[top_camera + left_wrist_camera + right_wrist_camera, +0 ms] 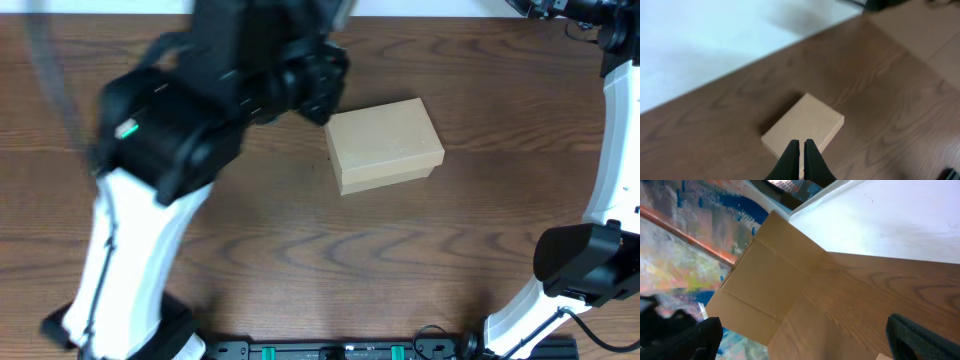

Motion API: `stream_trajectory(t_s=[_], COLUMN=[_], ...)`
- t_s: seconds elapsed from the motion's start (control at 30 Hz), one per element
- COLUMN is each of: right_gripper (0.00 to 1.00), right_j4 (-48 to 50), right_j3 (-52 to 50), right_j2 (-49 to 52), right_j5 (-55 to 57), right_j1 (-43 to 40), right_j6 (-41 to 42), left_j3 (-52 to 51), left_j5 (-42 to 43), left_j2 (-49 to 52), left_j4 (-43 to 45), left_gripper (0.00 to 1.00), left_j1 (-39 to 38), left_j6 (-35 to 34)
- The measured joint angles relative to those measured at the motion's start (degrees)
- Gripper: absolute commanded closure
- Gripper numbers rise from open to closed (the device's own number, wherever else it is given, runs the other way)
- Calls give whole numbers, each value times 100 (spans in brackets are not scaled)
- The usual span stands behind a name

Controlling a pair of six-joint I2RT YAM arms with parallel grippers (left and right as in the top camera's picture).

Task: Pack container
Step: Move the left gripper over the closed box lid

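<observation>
The box [385, 145] lies flat on the table [300, 260] with its lid down and no gap showing along its edges, so it looks closed. Nothing meant to go inside it is in view. It sits just ahead of and below the left claw [800, 143], with one corner pointing back toward the tips. Whether the tips touch the cardboard I cannot tell. That claw is pinched fully together with nothing between its fingers. The right claw [804, 322] is spread wide and empty, well apart from the box. It faces a cardboard sheet [775, 280] that lies ahead of it past the table edge. With its fingers together, the left claw works as a blunt poker, so the step in hand is probably pressing the lid home or nudging the box into place. To do that well, it should land on the middle of the lid rather than on the near corner, because a light box on smooth wood is likely to tip or skid under a push at a corner. The push should be slow and straight down. If the lid has to come up instead, the fingers need to part first and go for the front lip. The right claw could steady the far side.
</observation>
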Motion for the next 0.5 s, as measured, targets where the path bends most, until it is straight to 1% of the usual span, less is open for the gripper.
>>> stream_trajectory(t_s=[0.27, 0.5], right_gripper=[1, 1], right_j4=[0, -13], right_j3=[0, 0], right_j2=[0, 0], right_j5=[-22, -26], right_j1=[-494, -1023], right_j6=[-9, -9], left_j3=[-22, -22], left_j5=[195, 428], left_j2=[986, 1436], left_j4=[-627, -697], left_gripper=[94, 94], left_j1=[-9, -11], left_j6=[55, 59])
